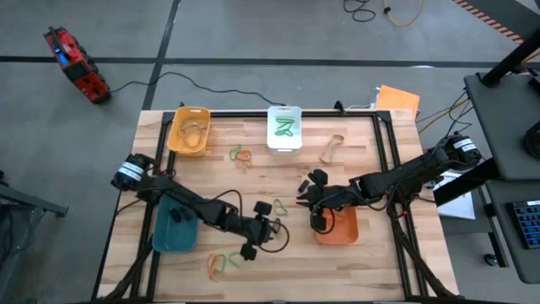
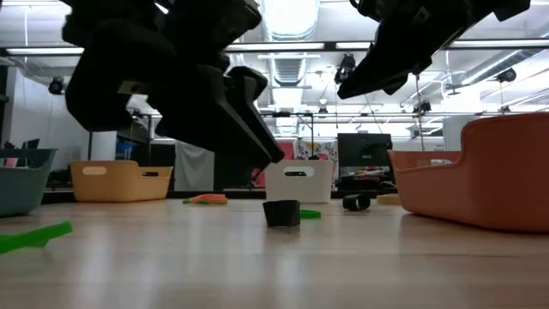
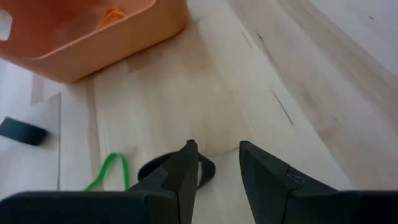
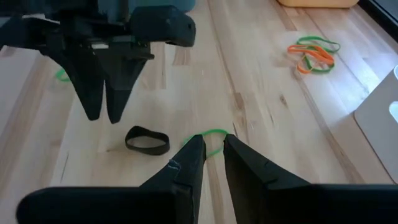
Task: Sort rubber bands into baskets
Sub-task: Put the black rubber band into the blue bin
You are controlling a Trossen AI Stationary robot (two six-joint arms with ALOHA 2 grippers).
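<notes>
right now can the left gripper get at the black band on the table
Probably yes: the left gripper hangs just above and beside the black band, and bare wood lies between them; the right gripper sits near a green band.

Table (image 1: 363, 262): a light wooden top with a dark frame along its edges, standing on a grey floor.
Red device (image 1: 76, 63): lying on the floor beyond the table's far left corner, with a black cable (image 1: 181, 80) running from it toward the table's far edge.
Orange sheet (image 1: 398, 100): lying just past the table's far right corner.
Keyboard (image 1: 527, 221): showing at the right edge.
Monitor (image 2: 363, 154): standing dark in the room behind.
</notes>
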